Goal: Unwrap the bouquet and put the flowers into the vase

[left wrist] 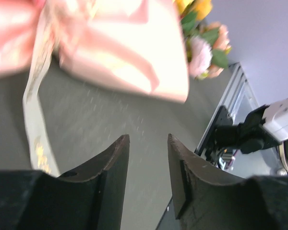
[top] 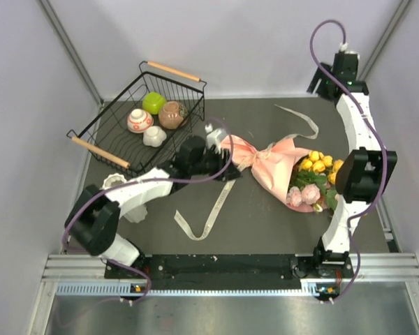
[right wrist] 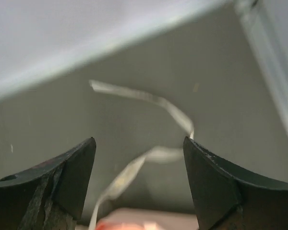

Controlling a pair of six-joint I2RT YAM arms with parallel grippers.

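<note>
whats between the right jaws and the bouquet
A loose cream ribbon tail curls across the table toward the bouquet; nothing else. The right wrist view shows it best.

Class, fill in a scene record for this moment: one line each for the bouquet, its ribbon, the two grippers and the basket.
bouquet: lying on the table, pink paper around the stems, flowers at the end by the right arm
ribbon: cream, tails trailing loose over the table on two sides of the wrap
left gripper: open, empty, near the bouquet's narrow end
right gripper: open, empty, a ribbon tail ahead of it
basket: far left, holding small pots
</note>
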